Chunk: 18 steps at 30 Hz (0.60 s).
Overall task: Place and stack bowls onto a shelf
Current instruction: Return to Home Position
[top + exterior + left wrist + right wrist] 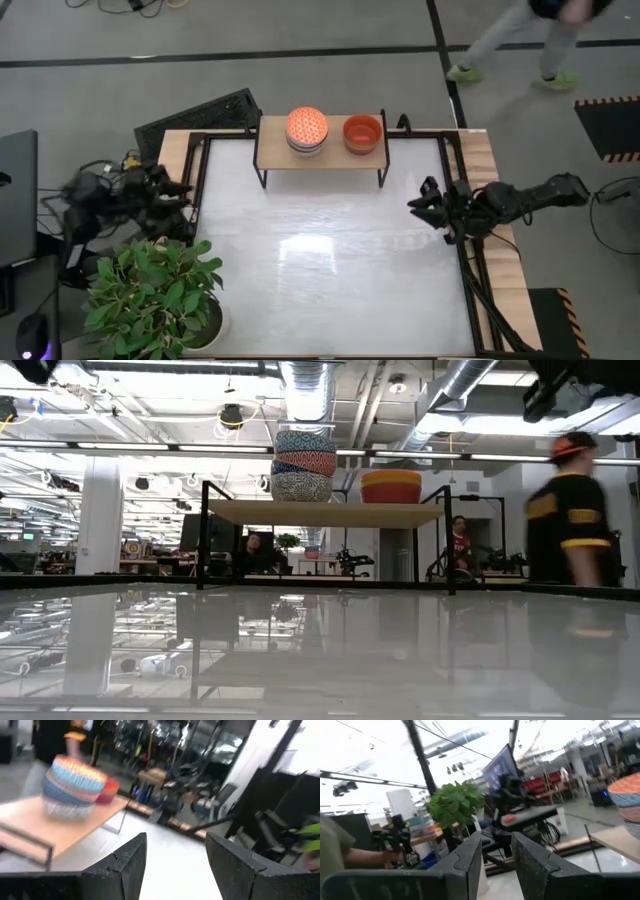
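High view first: left gripper (pixel 186 192) hangs over the left edge of the white tabletop with wooden edges (pixel 330 270), jaws about half open, nothing between them. Right gripper (pixel 416 205) sits at the right edge, jaws parted more narrowly, also empty. Well apart from both sets of jaws, the low light-wood plank shelf on thin black legs (pixel 335 158) carries a tall stack of round patterned bowls (pixel 307 130) and, just beside it, a shorter orange-topped bowl stack (pixel 363 134).
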### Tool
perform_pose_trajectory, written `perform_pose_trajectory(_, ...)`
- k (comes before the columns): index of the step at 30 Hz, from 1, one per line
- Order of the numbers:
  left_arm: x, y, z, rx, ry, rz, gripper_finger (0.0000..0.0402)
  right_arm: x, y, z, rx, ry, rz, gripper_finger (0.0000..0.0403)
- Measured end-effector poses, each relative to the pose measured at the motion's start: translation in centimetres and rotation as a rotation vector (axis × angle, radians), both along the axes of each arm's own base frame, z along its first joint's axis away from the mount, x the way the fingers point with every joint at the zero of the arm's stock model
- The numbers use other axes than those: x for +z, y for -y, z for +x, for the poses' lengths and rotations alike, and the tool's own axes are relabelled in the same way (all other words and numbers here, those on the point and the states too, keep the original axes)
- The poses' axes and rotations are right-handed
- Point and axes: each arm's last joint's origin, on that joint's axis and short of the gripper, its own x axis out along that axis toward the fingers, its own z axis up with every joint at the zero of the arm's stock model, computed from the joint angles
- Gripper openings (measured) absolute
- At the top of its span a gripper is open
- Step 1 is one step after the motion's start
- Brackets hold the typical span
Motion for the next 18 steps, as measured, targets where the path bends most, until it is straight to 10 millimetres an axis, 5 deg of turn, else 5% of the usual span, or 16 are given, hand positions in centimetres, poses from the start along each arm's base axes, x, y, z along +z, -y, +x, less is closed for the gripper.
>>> perform_pose_trajectory(9, -5.5, -3.8, 4.9, -0.065, -0.027, -0.029, 0.0190, -3.0, -2.1, 0.1, -0.030, 0.001, -0.087, 0.0133)
perform_pose_trajectory(18, -9.8, -5.6, 7.8, -0.110, 0.074, -0.010, 0.0190, -3.9, -2.3, -0.3, 0.014, 0.108, -0.056, 0.0134)
